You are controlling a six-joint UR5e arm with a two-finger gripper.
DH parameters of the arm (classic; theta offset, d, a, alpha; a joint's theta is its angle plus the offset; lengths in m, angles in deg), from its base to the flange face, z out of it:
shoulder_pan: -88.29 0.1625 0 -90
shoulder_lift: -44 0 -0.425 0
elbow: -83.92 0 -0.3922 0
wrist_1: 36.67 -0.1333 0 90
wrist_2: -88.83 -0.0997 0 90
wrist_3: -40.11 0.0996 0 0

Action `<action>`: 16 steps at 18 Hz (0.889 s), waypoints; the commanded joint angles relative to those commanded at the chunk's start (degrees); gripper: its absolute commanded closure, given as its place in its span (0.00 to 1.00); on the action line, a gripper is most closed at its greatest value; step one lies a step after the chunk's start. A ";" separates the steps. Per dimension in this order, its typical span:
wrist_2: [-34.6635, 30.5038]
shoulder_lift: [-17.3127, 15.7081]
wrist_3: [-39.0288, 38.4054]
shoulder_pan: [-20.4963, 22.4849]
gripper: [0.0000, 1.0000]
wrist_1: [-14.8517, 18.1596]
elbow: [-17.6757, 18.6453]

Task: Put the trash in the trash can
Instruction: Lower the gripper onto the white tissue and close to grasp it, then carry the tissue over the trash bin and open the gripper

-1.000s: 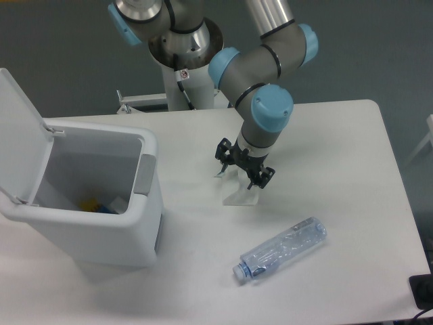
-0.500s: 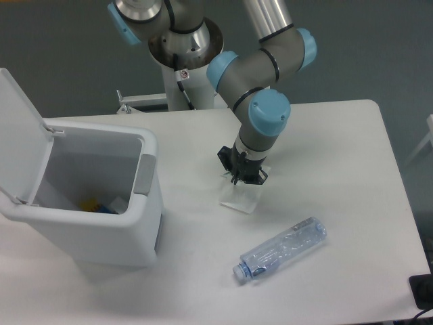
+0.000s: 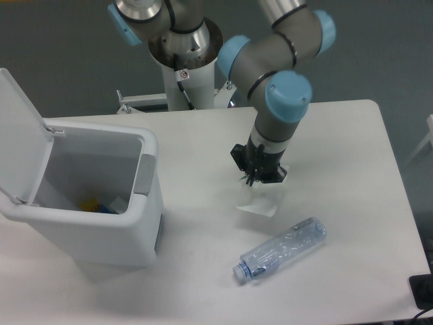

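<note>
The tool [image 3: 257,177], fingers now pinched together on the clear wrapper [image 3: 260,200], has shifted right of center, carrying it along; pickup looks secured. The bottle [image 3: 281,250] lies lower right, the open trash can [image 3: 101,196] at left.

A white table [image 3: 338,135] with rounded corners fills most of the frame, its far edge running across the upper middle and its right edge slanting down toward the lower right. On its left part stands the trash can [image 3: 111,233], a large white rectangular bin with its flip lid [image 3: 17,135] raised at the far left and a grey latch panel [image 3: 145,176] on its rim. Near the middle of the table the clear plastic wrapper [image 3: 260,202] hangs from the gripper, pale against the top. Below and right of it, apart from it, the water bottle [image 3: 283,249] lies on its side, cap pointing toward the lower left.
</note>
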 joint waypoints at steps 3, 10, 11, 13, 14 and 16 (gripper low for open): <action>6.85 -2.02 -7.81 -0.61 1.00 1.23 -6.59; 15.30 -5.62 -18.02 -1.50 1.00 0.88 -11.44; 15.83 -6.15 -18.91 -1.93 1.00 0.62 -11.53; 17.41 -7.20 -19.88 -2.63 1.00 0.62 -11.71; 17.51 -7.64 -20.67 -4.29 1.00 0.62 -11.71; 17.51 -8.52 -22.86 -8.24 1.00 0.62 -11.71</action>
